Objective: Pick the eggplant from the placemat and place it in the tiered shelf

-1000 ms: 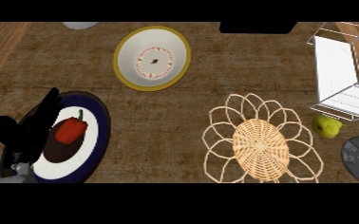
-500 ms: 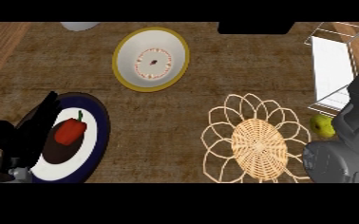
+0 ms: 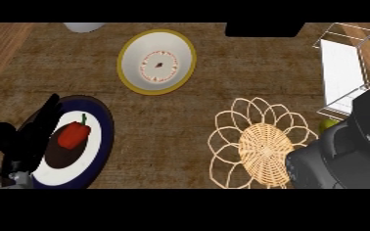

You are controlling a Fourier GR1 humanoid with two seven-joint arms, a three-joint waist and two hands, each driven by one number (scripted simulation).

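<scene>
Head view: the wicker placemat (image 3: 264,149) lies low and right on the table (image 3: 217,103), and no eggplant shows on its weave. There is a small green thing (image 3: 329,124) just off the mat's right edge, mostly hidden, so its long axis cannot be told. The right robot hand (image 3: 329,159) is a dark mass over the mat's lower right corner, just below that thing; whether its fingers are spread or closed cannot be told. It is by far the nearer hand, and the tiered shelf (image 3: 341,71) stands just above. The left robot hand (image 3: 30,139) rests with straight fingers beside the oval placemat holding the eggplant, which looks like a red pepper (image 3: 72,134).
</scene>
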